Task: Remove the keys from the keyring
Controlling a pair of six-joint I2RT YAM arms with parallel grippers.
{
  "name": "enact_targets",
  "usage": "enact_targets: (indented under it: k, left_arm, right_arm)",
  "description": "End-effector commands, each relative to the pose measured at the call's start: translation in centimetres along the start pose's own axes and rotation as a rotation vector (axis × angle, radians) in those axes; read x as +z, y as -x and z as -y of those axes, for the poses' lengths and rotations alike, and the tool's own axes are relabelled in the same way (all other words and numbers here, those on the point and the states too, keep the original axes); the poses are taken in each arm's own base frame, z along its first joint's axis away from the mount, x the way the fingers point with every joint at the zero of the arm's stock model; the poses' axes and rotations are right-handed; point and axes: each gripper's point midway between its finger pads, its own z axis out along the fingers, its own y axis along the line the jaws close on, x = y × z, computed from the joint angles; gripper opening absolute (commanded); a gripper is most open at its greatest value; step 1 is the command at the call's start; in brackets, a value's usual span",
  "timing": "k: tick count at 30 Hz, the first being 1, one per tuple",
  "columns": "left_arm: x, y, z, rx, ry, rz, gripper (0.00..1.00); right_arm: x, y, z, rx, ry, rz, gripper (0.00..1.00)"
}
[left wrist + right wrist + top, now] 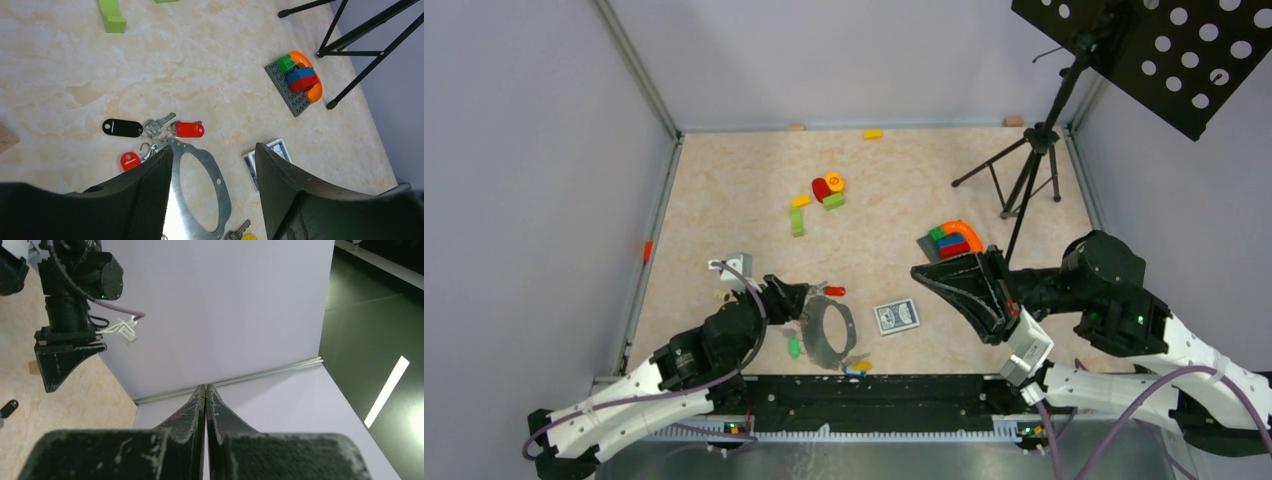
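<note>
White arm shells, black motor joints, purple cables, green status lights, black wedge-shaped fingers, scuffed textured pads.

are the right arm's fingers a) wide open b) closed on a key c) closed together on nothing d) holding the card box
c, the right wrist view shows the right fingers pressed flat together with nothing between them

keyring: grey metal, shiny
key tags: smooth glossy plastic
my left fingers: black, rough (like woven cloth)
</note>
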Motion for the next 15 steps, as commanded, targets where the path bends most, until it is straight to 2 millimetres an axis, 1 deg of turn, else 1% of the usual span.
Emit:
enact_targets:
  k: [1,4,8,11,13,15]
  left_arm:
    - [0.1,0.2,0.1,-0.028,0.012,0.008,0.65]
    - [0.2,0.2,0.2,-0.029,0.01,0.005,0.65]
    - [0.1,0.3,-0.1,-0.026,0.023,0.008,0.67]
    - [0.0,0.3,-0.9,-0.061,0.071,0.012,0.69]
    - [-0.2,0.2,-1.5,-0.104,0.112,0.007,0.69]
    - [-0.3,-0.4,-2.3,-0.14,0.162,-0.015,0.69]
  right_arm:
    - [0.3,1.6,0.4,0.065,-0.032,0.084,0.0]
    - [0.4,1.4,-0.2,0.076,-0.019,0.083,0.0]
    - [0.4,1.1,-0.5,0.08,-0.018,0.07,0.0]
    - [0.4,0.0,-1.0,0.135,-0.026,0.018,0.0]
    - [0.6,-1.3,-1.5,0.28,-0.069,-0.036,0.0]
    - [1.0,-2.5,-2.4,0.491,-0.095,-0.087,0.0]
